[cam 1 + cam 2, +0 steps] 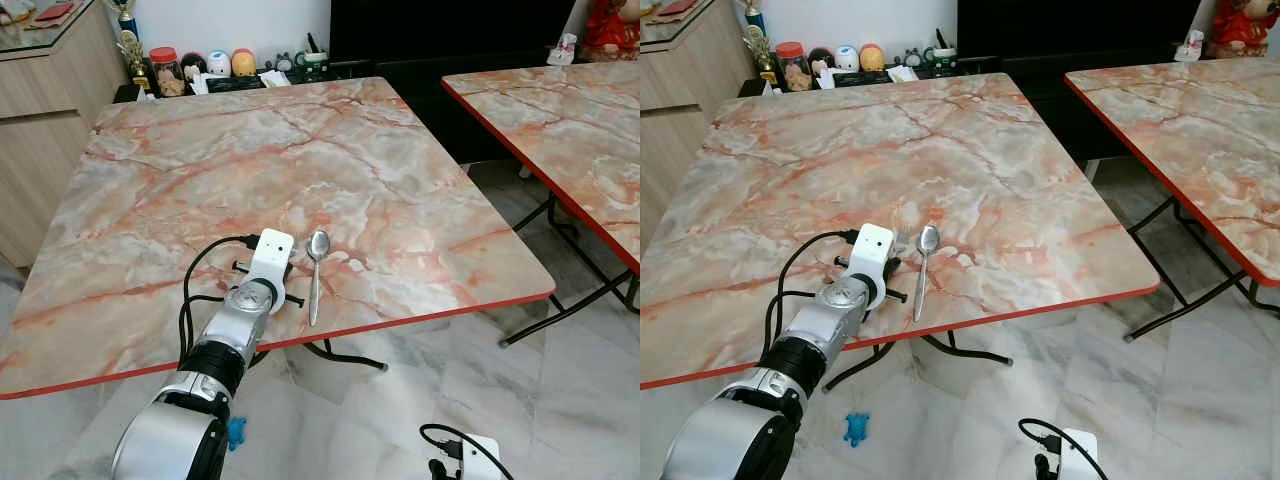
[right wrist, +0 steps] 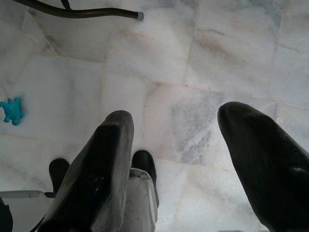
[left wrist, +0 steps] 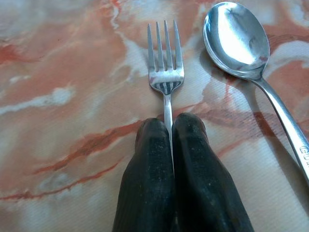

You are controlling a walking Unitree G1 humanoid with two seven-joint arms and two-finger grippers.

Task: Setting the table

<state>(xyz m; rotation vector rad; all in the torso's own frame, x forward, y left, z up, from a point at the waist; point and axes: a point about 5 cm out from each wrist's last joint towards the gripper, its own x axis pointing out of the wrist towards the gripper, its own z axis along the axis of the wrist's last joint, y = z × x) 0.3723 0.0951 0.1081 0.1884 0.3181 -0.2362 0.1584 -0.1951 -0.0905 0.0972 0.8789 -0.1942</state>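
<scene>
While its handle hides between the left fingers (image 3: 169,140) clamping it, the fork (image 3: 165,63) lies beside the spoon (image 3: 241,43).

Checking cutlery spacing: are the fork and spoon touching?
Apart. The left wrist view shows bare marble table between the fork and the spoon.

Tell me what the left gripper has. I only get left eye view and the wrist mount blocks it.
Observer: The left gripper is shut on the handle of a fork, which lies flat on the table.
Operator: Where is it versus the spoon?
Observer: Beside the spoon, roughly parallel, tines level with the bowl, not touching.
Operator: Right gripper?
Observer: The right gripper is open and empty, pointing down at the floor.
</scene>
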